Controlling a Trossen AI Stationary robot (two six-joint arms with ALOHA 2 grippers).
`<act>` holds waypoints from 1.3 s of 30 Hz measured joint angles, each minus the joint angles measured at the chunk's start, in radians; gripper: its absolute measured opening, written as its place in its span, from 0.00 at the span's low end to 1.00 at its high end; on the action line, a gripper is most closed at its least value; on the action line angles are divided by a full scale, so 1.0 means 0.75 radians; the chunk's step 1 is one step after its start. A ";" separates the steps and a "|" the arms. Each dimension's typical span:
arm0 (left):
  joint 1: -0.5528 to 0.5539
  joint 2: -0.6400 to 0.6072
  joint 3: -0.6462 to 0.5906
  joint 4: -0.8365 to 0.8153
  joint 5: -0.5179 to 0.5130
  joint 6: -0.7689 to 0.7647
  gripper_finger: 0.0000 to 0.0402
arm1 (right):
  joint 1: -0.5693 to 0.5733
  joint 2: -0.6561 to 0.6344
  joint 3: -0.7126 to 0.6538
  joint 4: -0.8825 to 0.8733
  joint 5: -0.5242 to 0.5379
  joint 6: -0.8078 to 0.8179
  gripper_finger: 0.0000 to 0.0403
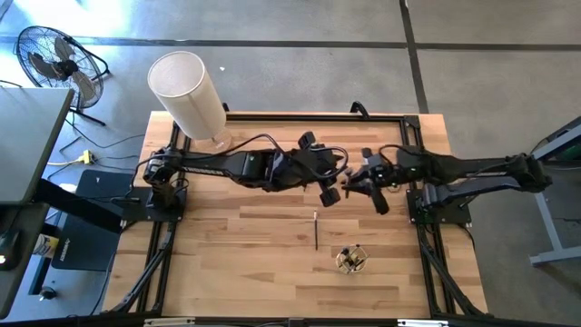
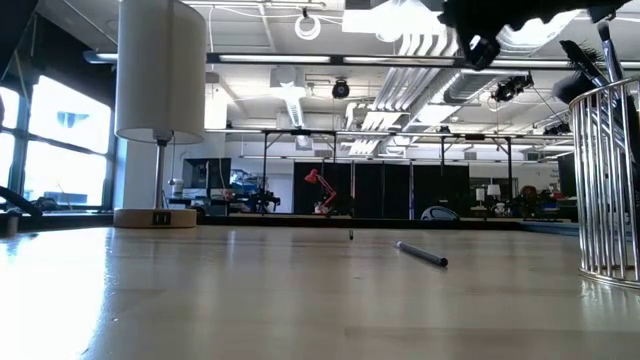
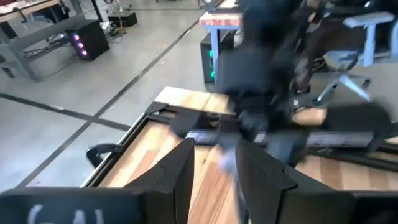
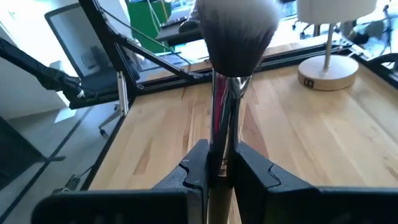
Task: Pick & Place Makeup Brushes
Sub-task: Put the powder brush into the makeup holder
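Wooden tabletop (image 1: 245, 263) w/ black frame, polished concrete floor around, open workshop w/ ceiling pipes behind.

Right gripper (image 4: 214, 167) up over table centre, clamped narrow on silver handle of a fluffy makeup brush (image 4: 235, 37); bristle head pokes out well past the fingers (image 4: 256, 171), dark w/ pale top. Seen from above as right gripper (image 1: 363, 186), tip-to-tip w/ left gripper (image 1: 331, 193), the two nearly touching mid-table.

Left gripper (image 3: 214, 165): fingers parted, nothing seen between them; blurred, other arm's dark bulk right ahead of it.

Below both grippers on the wood, nearer the front edge: one thin dark brush (image 1: 315, 230) lying flat, alone; same one in low view as dark stick (image 2: 420, 254) on the boards, apart from everything. Further out from it, toward right gripper's side: wire holder (image 1: 351, 259) standing upright w/ brushes in it; bars of holder (image 2: 608, 180) close to low cam, dark brush heads (image 2: 585, 55) sticking over rim.

Far back on left arm's side: table lamp (image 1: 191, 95), white cylinder shade, round wood base. Beyond table, off left corner: floor fan (image 1: 56, 62).
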 joint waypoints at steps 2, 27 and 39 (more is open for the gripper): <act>0.000 -0.011 -0.002 -0.021 -0.003 0.011 0.30 | 0.050 -0.071 0.000 -0.061 0.083 0.016 0.10; 0.125 -0.120 -0.518 0.086 0.906 -0.023 0.30 | 1.251 0.197 0.001 0.215 1.649 0.343 0.10; -0.119 -0.166 -0.660 0.234 0.674 -0.363 0.30 | 1.490 0.440 0.001 0.346 1.760 0.356 0.10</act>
